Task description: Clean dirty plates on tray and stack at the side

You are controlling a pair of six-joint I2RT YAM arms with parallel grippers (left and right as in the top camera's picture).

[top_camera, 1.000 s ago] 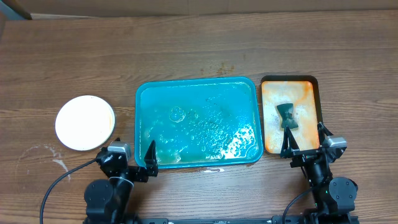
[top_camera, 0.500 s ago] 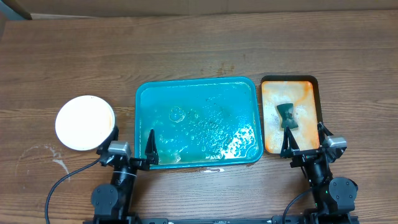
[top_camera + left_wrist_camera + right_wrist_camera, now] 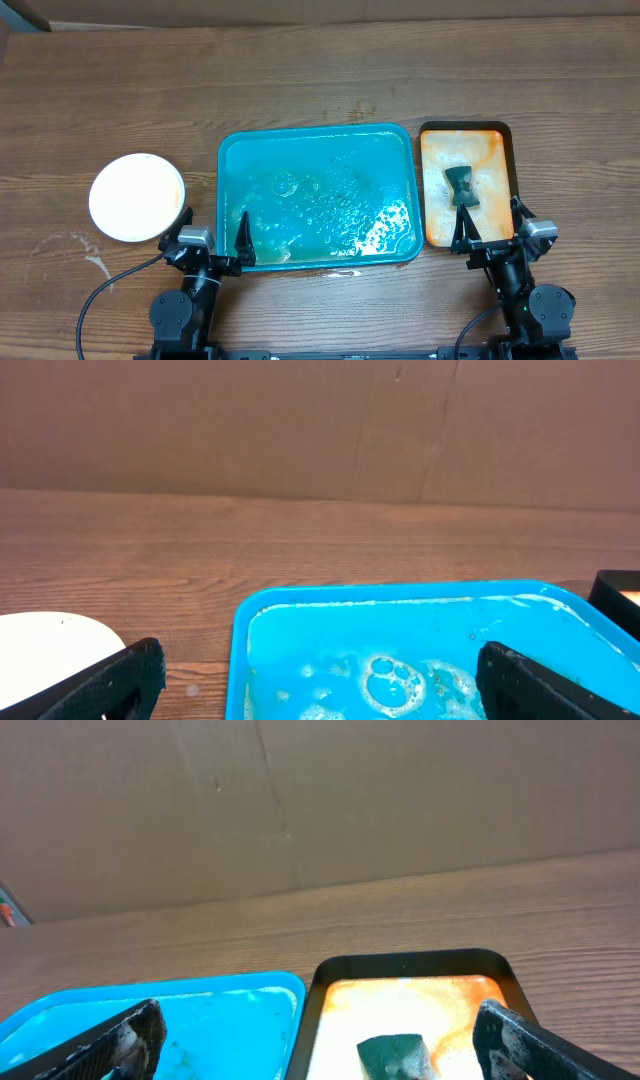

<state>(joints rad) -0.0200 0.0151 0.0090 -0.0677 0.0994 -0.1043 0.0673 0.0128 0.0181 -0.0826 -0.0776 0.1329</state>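
Soapy teal tray [image 3: 310, 160], white plate [image 3: 137, 197] to its left

Teal-blue tray [image 3: 312, 129] flecked with white foam [image 3: 285, 183], faint brownish smear [image 3: 385, 228] in its near left corner, 1 plain white plate [image 3: 137, 197] left of the tray, orange dark-rimmed smaller tray [image 3: 465, 125] right of it, dark green sponge [image 3: 461, 187] inside, brown wood-grain table [image 3: 300, 70], tan cardboard [image 3: 300, 420] behind.

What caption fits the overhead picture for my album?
Both open, left gripper faces a soapy blue tray, white plate on its left, orange tray with sponge on its right, faced by the right gripper.
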